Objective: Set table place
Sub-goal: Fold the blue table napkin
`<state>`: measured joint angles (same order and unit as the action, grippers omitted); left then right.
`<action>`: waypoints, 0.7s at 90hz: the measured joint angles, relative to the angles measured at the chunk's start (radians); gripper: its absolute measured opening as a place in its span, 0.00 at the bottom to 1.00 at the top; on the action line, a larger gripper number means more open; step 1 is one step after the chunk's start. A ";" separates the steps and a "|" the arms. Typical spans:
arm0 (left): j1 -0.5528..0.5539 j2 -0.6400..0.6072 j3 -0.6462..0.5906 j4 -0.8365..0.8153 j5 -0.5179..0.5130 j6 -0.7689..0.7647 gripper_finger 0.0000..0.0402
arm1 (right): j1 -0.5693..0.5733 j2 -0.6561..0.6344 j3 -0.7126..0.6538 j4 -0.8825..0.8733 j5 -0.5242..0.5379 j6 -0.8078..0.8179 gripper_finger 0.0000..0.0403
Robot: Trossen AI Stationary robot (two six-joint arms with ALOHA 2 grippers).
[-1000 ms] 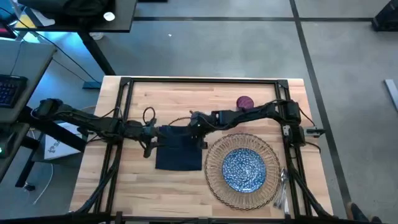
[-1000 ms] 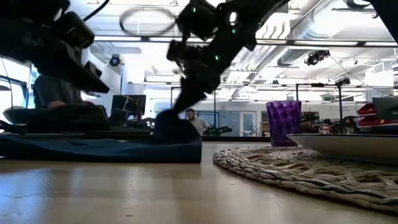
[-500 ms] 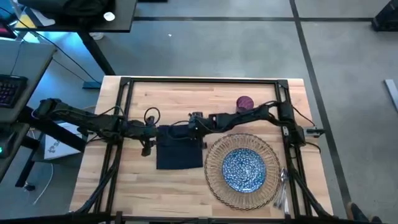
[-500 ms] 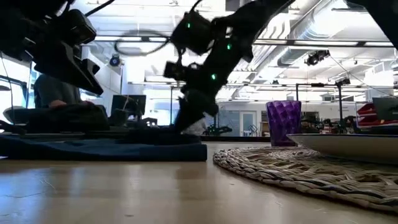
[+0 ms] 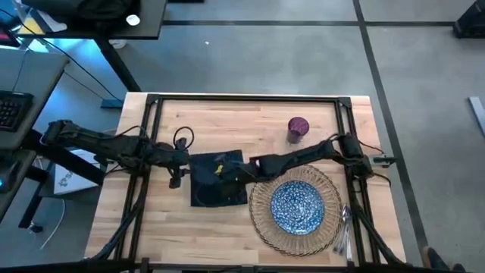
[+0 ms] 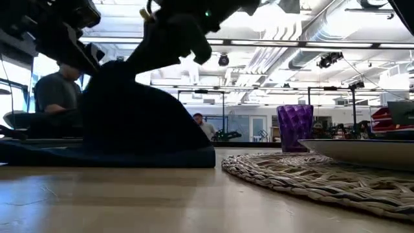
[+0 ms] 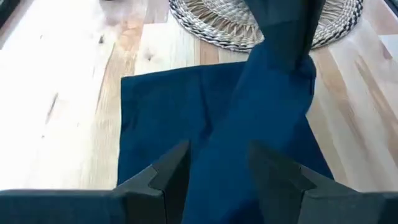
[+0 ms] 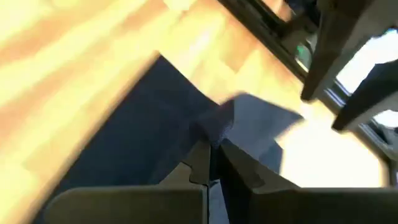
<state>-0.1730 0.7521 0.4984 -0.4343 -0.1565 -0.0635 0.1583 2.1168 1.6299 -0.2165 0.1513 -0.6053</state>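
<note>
A dark navy napkin [image 5: 214,191] lies on the wooden table [image 5: 227,117], left of the wicker mat [image 5: 260,216] that carries the speckled plate [image 5: 297,203]. My right gripper [image 5: 226,171] is over the napkin's middle, shut on a raised part of it. In the low view the cloth stands up like a tent [image 6: 129,110]. My left gripper [image 7: 217,174] hovers open over the napkin's left side [image 5: 180,162], its fingers on either side of the raised ridge [image 7: 249,124]. The purple cup [image 5: 298,127] stands at the far right. The cutlery [image 5: 343,227] lies right of the mat. My right gripper pinches a bunched bit of the napkin's edge [image 8: 216,127] between its two shut fingers, coming from above and from the table's right. That part is lifted. The cloth slopes down from it, and the near part [image 5: 216,199] lies flat on the table.
Black frame rails [image 5: 151,136] run along the table's sides and far edge. Bare wood [image 5: 227,117] lies beyond the napkin and left of it. A seated person [image 6: 61,90] shows in the room behind the table.
My right gripper has moved from the napkin's right side toward the table's left and upward. It has drawn the napkin's right part up into a tent over the rest. The near part has stayed flat on the table.
</note>
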 joint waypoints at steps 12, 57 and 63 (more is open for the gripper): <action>0.000 0.000 0.000 -0.014 -0.016 0.005 0.35 | -0.077 0.001 -0.069 0.010 0.089 0.075 0.00; 0.000 0.062 -0.051 0.073 -0.020 -0.050 0.35 | -0.232 0.003 -0.227 0.104 0.030 0.151 0.00; 0.000 0.083 -0.075 0.097 -0.023 -0.068 0.35 | -0.224 0.002 -0.227 0.126 0.030 0.133 0.00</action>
<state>-0.1730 0.8349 0.4238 -0.3368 -0.1795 -0.1317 -0.0660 2.1191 1.4029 -0.0907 0.1812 -0.4721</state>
